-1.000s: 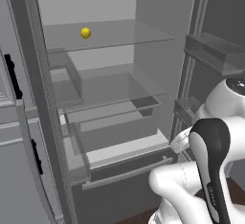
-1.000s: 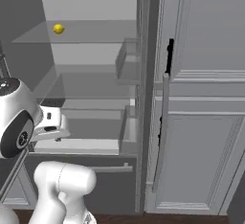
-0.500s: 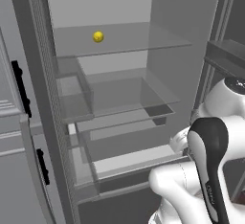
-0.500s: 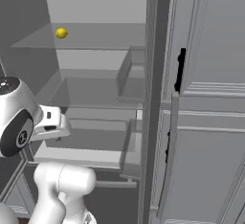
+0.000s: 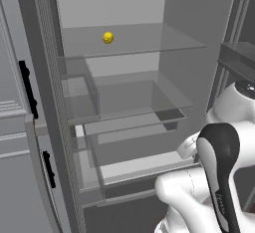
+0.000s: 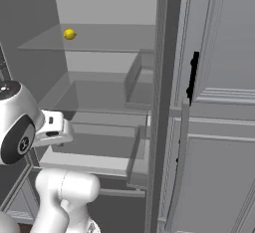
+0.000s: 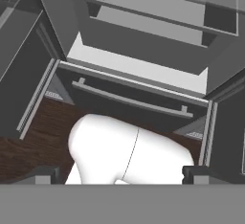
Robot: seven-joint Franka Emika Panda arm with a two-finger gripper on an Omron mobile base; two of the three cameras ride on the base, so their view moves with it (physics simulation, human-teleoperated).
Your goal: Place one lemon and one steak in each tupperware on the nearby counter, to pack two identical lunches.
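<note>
Open grey fridge (image 5: 124, 112), one yellow lemon (image 5: 108, 38) on its upper glass shelf (image 5: 149, 40) (towards the back), clear drawers (image 5: 129, 97) below, gripper (image 7: 119, 173) low, jaws spread wide and holding nothing, pointing down at the bottom drawer handle (image 7: 129, 101) over dark wooden floor (image 7: 28, 141).

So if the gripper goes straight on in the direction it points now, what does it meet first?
The open gripper points down toward the bottom of the open fridge. Most likely it meets the low drawer front with the long bar handle first, or the wooden floor before it; depth is unclear.
</note>
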